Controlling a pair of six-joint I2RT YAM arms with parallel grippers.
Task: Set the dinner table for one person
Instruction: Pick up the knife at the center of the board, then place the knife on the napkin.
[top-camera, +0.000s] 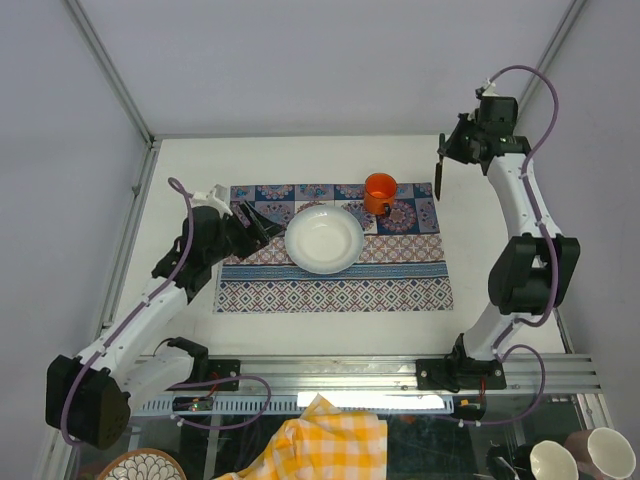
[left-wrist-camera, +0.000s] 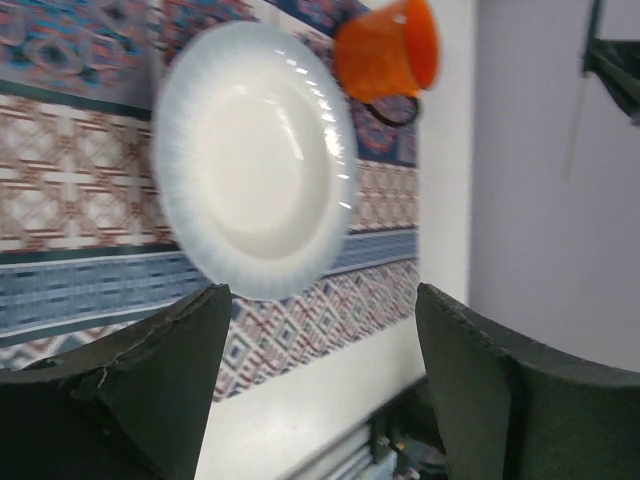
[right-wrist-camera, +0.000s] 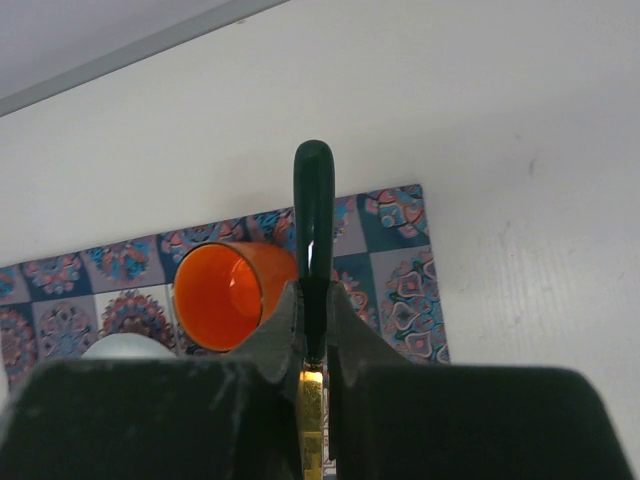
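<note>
The left gripper (top-camera: 262, 225) hovers with its jaws spread wide and nothing between them, just short of the rim of a white plate (top-camera: 324, 238) directly ahead of its fingertips. Its wrist view is motion-blurred and softens the plate's edge. Beyond the plate, further out from that gripper, stands an orange mug (top-camera: 380, 190), its handle only partly visible from the left wrist.

The right gripper (top-camera: 445, 150) is clamped tight on a dark-handled utensil (right-wrist-camera: 314, 200), the handle projecting past its fingertips and a strip of gold metal showing between the fingers (right-wrist-camera: 345, 325). Whether it is a knife, fork or spoon cannot be made out, since the working end is seen only small and dark from above. From above, the utensil hangs down from the gripper over the far corner of a blue-and-purple patterned cloth (top-camera: 330, 290), near the mug.

The dinner table (top-camera: 200, 170) lies beneath both grippers, its white top carrying the cloth, on which the plate and mug sit.

Behind the arm bases, cut off by the picture's lower edge, are a yellow checked cloth (top-camera: 320, 445), a patterned bowl (top-camera: 140, 468) and two cups (top-camera: 555, 460)
</note>
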